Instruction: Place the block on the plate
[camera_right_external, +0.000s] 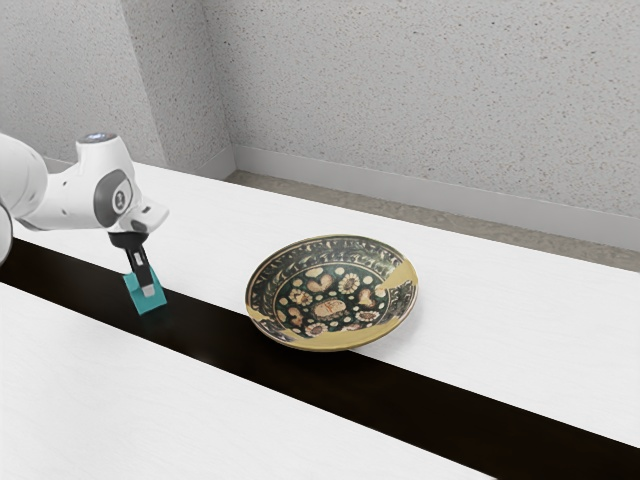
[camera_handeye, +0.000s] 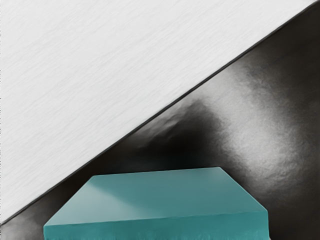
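Exterior view: end effector (camera_right_external: 147, 288) at block (camera_right_external: 134, 293), grip unclear; grasp stage, presumably.
Once grip is secured, block to be lifted and carried over plate (camera_right_external: 331, 308).

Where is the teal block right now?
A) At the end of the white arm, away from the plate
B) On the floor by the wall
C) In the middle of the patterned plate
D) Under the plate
A: in the exterior view the teal block is at the end of the white arm, with a gap between it and the patterned plate.
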